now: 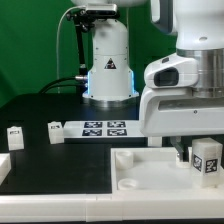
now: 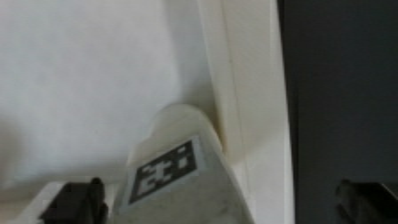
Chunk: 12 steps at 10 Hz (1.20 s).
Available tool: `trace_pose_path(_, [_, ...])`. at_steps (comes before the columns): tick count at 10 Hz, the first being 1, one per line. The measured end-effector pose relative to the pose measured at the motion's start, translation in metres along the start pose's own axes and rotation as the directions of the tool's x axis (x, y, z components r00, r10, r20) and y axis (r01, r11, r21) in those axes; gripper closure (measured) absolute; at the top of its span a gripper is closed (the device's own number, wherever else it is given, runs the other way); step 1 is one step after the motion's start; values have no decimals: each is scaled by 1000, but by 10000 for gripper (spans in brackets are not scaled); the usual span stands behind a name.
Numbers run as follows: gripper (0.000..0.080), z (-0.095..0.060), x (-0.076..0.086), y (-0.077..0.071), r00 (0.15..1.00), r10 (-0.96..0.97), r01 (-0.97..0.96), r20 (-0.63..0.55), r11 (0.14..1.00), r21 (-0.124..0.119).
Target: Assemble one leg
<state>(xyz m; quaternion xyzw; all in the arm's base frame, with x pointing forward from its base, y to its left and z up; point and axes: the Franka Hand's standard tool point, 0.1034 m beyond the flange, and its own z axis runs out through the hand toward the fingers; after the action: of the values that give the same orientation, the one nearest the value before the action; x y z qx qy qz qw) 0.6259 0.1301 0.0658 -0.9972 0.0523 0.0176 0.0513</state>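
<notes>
**me:** leg (image 1: 207, 158) sits right under the gripper (image 1: 199, 150), at about 4 o'clock in the exterior view, over the panel (image 1: 150, 178) corner. Its long axis looks upright-ish.

**bud:** jaws?

**me:** spread, I think. In the wrist view the fingertips (image 2: 75, 199) straddle the leg (image 2: 178, 175), not touching. Socket's hidden, and the arm covers the grip.

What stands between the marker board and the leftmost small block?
A second small tagged block stands between the marker board and the leftmost block, right up against the board; the exterior view shows it.
</notes>
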Motion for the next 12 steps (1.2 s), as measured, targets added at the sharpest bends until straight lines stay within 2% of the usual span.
trace_pose_path(4, [151, 0, 0, 1, 938, -346, 346, 0, 938, -5])
trace_pose_path(5, [151, 0, 0, 1, 936, -353, 353, 0, 936, -5])
trace_pose_path(7, [414, 0, 0, 1, 936, -352, 352, 0, 936, -5])
trace_pose_path(8, [414, 0, 1, 3, 936, -351, 351, 0, 936, -7])
trace_pose_path(9, [507, 0, 2, 8, 937, -350, 350, 1, 937, -15])
trace_pose_path(12, [507, 0, 2, 7, 952, -307, 307, -1, 952, -13])
